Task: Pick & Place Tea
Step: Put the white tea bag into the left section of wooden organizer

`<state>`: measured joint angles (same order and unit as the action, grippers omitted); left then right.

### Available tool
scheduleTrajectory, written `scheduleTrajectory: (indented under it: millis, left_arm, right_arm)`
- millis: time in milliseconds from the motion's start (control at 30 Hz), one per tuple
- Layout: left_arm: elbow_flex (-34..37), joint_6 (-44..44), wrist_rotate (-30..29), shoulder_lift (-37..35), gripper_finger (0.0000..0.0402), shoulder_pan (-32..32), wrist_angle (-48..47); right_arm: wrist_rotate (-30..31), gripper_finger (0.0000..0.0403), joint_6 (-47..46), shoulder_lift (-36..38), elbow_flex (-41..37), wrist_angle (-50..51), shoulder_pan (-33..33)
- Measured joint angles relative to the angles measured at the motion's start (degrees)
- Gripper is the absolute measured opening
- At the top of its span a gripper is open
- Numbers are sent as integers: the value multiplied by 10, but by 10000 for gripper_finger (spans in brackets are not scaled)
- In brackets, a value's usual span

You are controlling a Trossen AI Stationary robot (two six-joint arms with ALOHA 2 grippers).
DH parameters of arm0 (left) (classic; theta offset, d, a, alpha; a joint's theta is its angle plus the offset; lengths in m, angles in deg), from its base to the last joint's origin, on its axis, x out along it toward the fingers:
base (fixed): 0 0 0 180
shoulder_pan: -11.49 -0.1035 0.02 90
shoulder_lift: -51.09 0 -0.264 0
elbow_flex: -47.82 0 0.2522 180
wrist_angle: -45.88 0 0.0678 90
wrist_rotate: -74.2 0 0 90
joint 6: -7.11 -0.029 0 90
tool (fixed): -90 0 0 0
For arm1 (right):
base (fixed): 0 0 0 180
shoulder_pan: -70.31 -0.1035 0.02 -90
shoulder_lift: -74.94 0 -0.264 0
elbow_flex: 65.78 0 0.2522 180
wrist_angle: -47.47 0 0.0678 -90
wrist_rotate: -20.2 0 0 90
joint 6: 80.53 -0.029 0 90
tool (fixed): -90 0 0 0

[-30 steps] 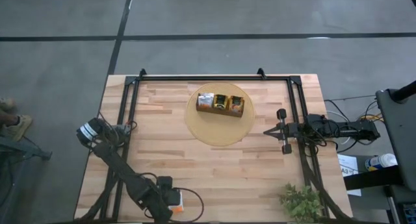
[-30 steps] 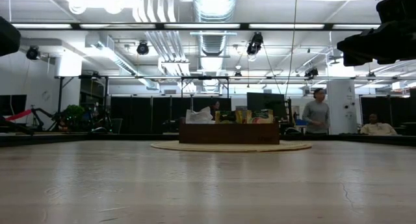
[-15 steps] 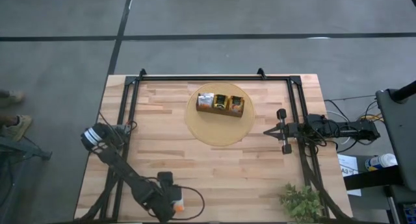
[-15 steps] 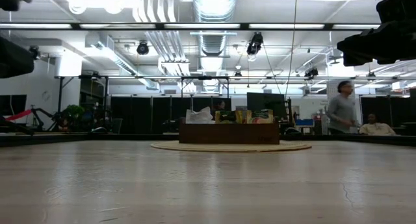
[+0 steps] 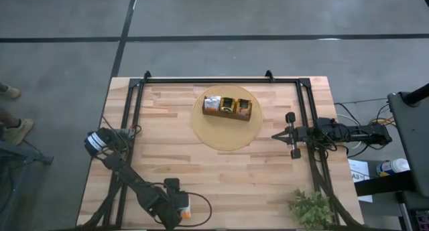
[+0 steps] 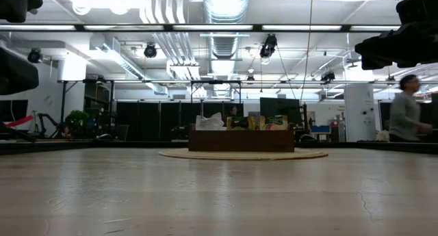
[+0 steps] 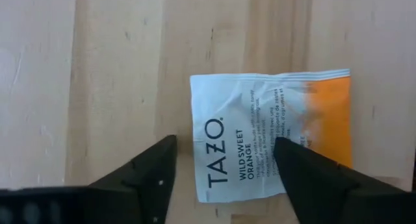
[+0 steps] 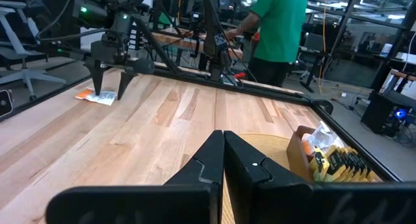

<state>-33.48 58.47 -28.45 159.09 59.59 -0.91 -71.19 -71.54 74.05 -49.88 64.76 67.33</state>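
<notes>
On the table (image 5: 221, 171), one tea packet (image 7: 270, 136) lies under the spread left pincer (image 7: 224, 169).

A tray (image 5: 227, 108) holding tea packets (image 8: 338, 160) stands on a round mat (image 5: 226, 132) at the table's (image 5: 201, 171) far centre. One packet (image 7: 270, 136) lies flat at the near-left edge, under the left gripper (image 7: 224, 162). The right gripper (image 5: 292, 135) hangs right of the mat.
</notes>
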Motion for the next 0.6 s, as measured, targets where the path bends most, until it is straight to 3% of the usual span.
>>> scheduleTrajectory:
  millis: [400, 600]
  left_arm:
    - [3, -2, 3, 1, 24, -1, 5]
    - [3, -3, -17, -8, 3, 0, -13]
  right_arm:
    - [0, 9, 0, 0, 0, 0, 0]
    - [0, 9, 0, 0, 0, 0, 0]
